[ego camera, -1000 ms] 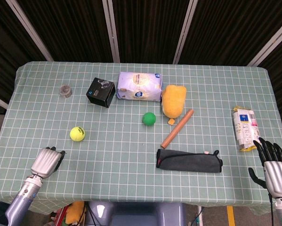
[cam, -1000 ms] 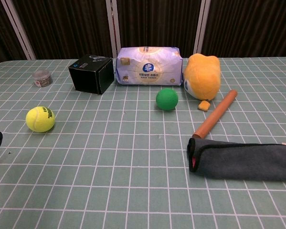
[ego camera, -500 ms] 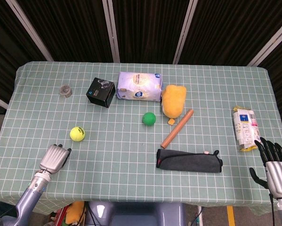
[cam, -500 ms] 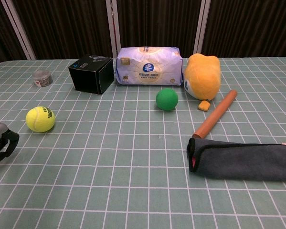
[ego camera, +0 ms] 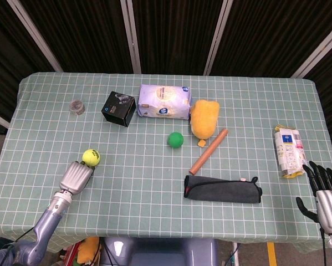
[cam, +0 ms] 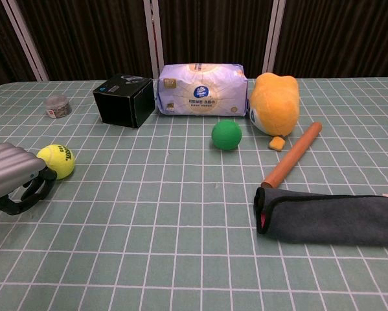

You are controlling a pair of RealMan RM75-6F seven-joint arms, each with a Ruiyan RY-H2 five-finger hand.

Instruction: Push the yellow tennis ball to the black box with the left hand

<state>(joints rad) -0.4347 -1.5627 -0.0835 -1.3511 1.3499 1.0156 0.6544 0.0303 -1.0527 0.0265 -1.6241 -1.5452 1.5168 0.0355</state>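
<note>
The yellow tennis ball [ego camera: 90, 157] [cam: 57, 161] lies on the checked cloth at the left. My left hand [ego camera: 76, 177] [cam: 13, 177] sits right behind it on the near side, fingers curled in, knuckles touching the ball. The black box [ego camera: 119, 108] [cam: 123, 100] stands further back and to the right of the ball. My right hand [ego camera: 323, 190] hangs at the table's near right corner, fingers spread, holding nothing; the chest view does not show it.
Beside the box lies a tissue pack [ego camera: 164, 101], then a yellow plush toy [ego camera: 204, 118]. A green ball [ego camera: 175, 139], a wooden stick [ego camera: 208, 150], a dark pouch [ego camera: 222, 189], a small jar [ego camera: 76, 106] and a snack packet [ego camera: 288, 151] are also on the table.
My left hand has moved forward and rightward from the near left edge up to the tennis ball and now touches it. The ball has barely shifted. The right hand has stayed put.
</note>
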